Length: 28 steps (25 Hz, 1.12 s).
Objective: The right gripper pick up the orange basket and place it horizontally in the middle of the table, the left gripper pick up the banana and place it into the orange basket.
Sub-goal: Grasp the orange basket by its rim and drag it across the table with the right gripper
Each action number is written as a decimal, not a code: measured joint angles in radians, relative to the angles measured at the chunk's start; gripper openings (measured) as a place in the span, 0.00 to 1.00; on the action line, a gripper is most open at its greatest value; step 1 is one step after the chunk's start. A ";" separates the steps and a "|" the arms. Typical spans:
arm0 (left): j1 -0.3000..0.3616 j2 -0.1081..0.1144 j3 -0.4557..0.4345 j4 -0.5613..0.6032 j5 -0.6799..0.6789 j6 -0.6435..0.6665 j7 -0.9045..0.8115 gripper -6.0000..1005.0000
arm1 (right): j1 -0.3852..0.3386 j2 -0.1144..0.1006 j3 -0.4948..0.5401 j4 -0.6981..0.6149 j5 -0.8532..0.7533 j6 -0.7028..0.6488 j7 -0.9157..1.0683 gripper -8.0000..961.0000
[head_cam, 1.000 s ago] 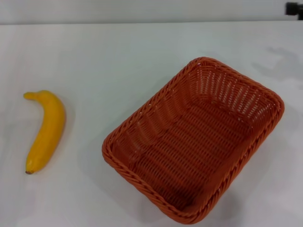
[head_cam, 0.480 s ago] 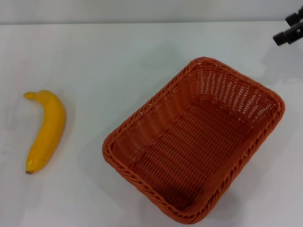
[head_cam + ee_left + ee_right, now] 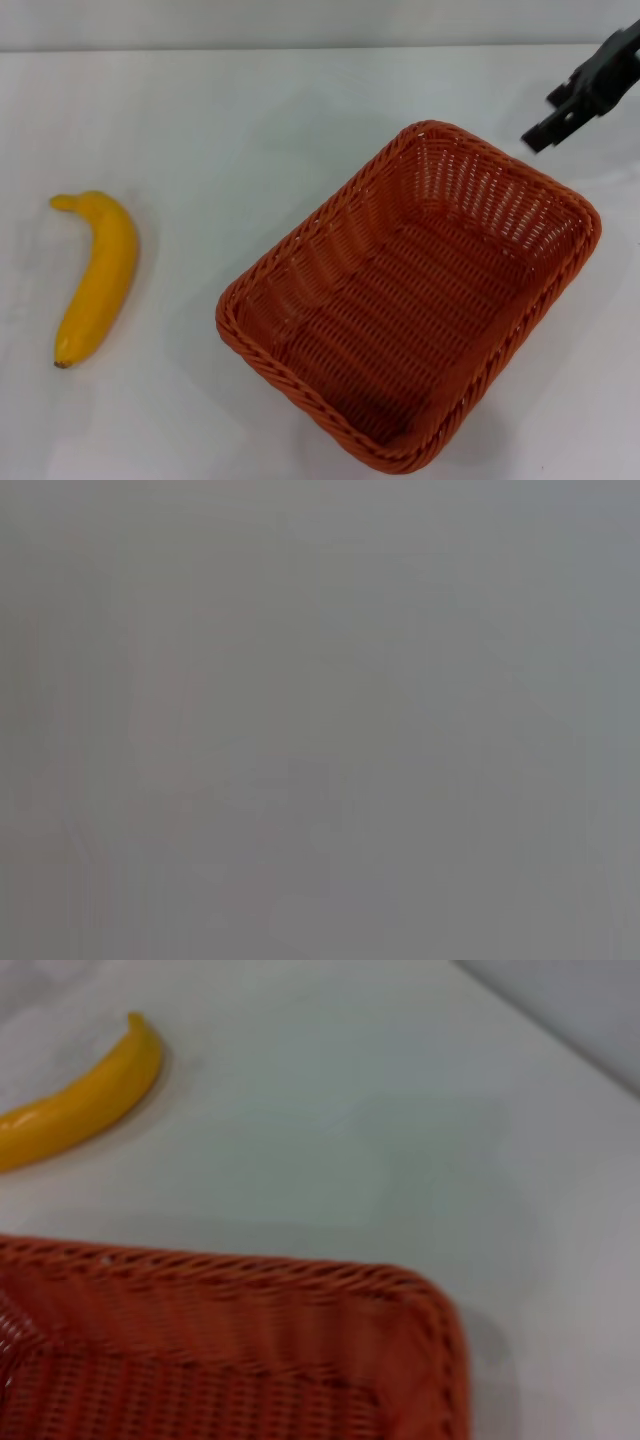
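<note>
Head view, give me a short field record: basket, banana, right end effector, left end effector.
basket: orange basket, empty, lying diagonally on the table
banana: banana on the table, left of the basket, apart from it
right end effector: right end effector above the basket's far right corner, holding nothing
left end effector: not in view

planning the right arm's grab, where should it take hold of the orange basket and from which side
Probably the braided rim of the orange basket at its far right end, coming down from above: the right gripper hovers just beyond that corner, and the open, empty top lets one finger drop inside the wall.
</note>
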 joint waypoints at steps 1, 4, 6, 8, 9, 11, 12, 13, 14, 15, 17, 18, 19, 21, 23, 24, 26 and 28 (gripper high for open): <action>0.000 0.000 0.000 0.000 0.001 0.000 0.000 0.87 | 0.006 0.018 -0.009 0.003 -0.022 0.002 0.007 0.70; 0.002 0.000 0.000 0.000 0.006 0.000 0.000 0.87 | 0.019 0.039 -0.016 0.015 -0.054 0.009 0.012 0.70; 0.005 0.000 0.000 0.000 0.011 0.000 0.001 0.87 | 0.033 0.062 -0.021 0.032 -0.089 0.023 0.017 0.69; 0.007 0.000 0.000 0.000 0.013 0.000 0.001 0.87 | 0.045 0.079 -0.022 0.048 -0.120 0.042 0.021 0.69; 0.008 0.000 0.000 0.000 0.014 -0.001 0.001 0.87 | 0.050 0.086 -0.023 0.059 -0.135 0.052 0.022 0.69; 0.009 0.001 0.000 0.000 0.017 -0.001 0.001 0.87 | 0.060 0.097 -0.023 0.083 -0.162 0.073 0.023 0.69; 0.010 0.001 0.000 0.000 0.020 -0.001 0.002 0.87 | 0.065 0.104 -0.023 0.102 -0.177 0.090 0.023 0.68; 0.010 0.001 0.000 0.000 0.022 -0.001 0.004 0.87 | 0.068 0.107 -0.023 0.115 -0.185 0.101 0.024 0.68; 0.011 0.001 0.000 0.000 0.024 -0.001 0.009 0.87 | 0.071 0.110 -0.024 0.126 -0.196 0.113 0.026 0.68; 0.011 0.001 0.000 0.000 0.024 -0.001 0.012 0.87 | 0.075 0.114 -0.026 0.140 -0.210 0.129 0.029 0.68; 0.011 0.000 0.000 0.000 0.024 -0.001 0.020 0.87 | 0.086 0.126 -0.033 0.165 -0.243 0.161 0.036 0.68; 0.011 0.000 0.000 0.001 0.025 -0.001 0.022 0.87 | 0.091 0.130 -0.037 0.174 -0.255 0.173 0.038 0.67; 0.011 0.000 0.000 0.001 0.025 -0.001 0.023 0.87 | 0.096 0.134 -0.042 0.185 -0.265 0.184 0.041 0.67; 0.012 -0.001 0.000 0.001 0.026 -0.001 0.023 0.87 | 0.106 0.140 -0.049 0.207 -0.279 0.204 0.045 0.67; 0.012 -0.001 0.000 0.001 0.026 -0.002 0.024 0.87 | 0.113 0.143 -0.052 0.220 -0.283 0.213 0.046 0.67; 0.012 -0.001 0.000 0.000 0.026 -0.002 0.024 0.87 | 0.119 0.145 -0.055 0.235 -0.287 0.221 0.046 0.66; 0.012 -0.001 0.000 0.000 0.026 -0.004 0.024 0.87 | 0.134 0.149 -0.065 0.276 -0.292 0.238 0.047 0.66; 0.012 -0.001 0.000 0.000 0.026 -0.005 0.025 0.87 | 0.142 0.158 -0.084 0.300 -0.296 0.255 0.047 0.66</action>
